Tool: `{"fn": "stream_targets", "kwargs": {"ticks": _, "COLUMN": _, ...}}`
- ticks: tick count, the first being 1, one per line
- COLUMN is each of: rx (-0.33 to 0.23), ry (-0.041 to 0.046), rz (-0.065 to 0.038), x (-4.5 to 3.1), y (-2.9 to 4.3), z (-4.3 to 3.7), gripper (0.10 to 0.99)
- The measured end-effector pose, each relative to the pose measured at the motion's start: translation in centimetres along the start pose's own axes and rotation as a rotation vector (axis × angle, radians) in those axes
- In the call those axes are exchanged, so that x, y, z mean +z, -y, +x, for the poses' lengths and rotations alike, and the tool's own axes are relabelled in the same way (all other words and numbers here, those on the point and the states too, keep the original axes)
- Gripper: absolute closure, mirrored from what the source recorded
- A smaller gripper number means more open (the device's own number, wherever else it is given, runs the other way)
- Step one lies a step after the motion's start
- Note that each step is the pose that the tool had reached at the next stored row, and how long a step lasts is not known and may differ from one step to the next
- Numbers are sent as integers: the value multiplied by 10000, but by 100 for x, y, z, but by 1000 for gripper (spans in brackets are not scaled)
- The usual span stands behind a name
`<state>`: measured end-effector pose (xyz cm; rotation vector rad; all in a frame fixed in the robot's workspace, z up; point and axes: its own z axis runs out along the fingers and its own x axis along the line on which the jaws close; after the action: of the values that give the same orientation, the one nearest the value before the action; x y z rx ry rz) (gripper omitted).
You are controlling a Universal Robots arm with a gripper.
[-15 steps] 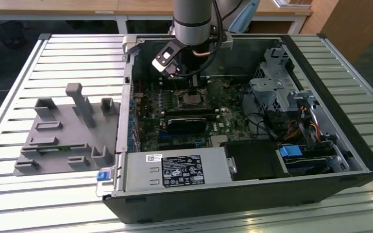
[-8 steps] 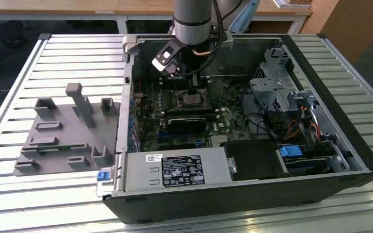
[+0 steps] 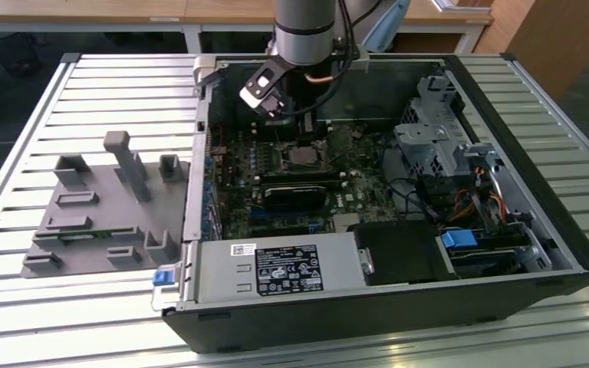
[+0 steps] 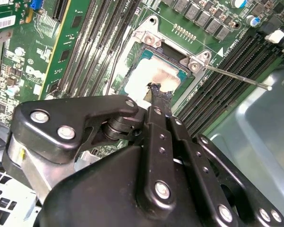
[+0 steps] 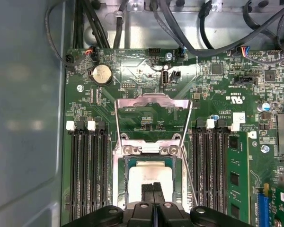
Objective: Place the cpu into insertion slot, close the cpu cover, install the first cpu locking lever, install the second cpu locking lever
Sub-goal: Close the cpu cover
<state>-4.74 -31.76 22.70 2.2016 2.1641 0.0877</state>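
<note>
At the left of the exterior view we see a grey holder block (image 3: 100,203) on the slatted table (image 3: 28,307). In the middle, inside the open computer case (image 3: 376,314), the cpu (image 3: 302,156) lies in the insertion slot (image 5: 118,184). The cpu cover (image 5: 152,98) is swung open. The gripper (image 4: 157,91) has its fingers (image 4: 157,111) pressed together on nothing, tips at the cpu face.

Robotics lab or workshop test cell. Slatted metal tabletop (image 3: 28,307) carries 1 open desktop computer case (image 3: 376,318) with bare circuit board (image 3: 235,172), cables (image 3: 478,207) and drive cage (image 3: 432,146) exposed, plus 1 grey plastic parts holder (image 3: 100,207). Robot arm (image 3: 305,31) hangs over the case. Wooden desks (image 3: 120,9) behind, 1 wooden cabinet (image 3: 540,38) at the exterior view's right.
</note>
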Motion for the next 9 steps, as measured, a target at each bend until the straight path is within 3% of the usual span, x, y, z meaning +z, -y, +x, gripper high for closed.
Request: {"fn": "stream_targets", "kwargs": {"ticks": 9, "rx": 1, "ry": 0, "rz": 14, "x": -175, "y": -14, "z": 1, "gripper": 980}}
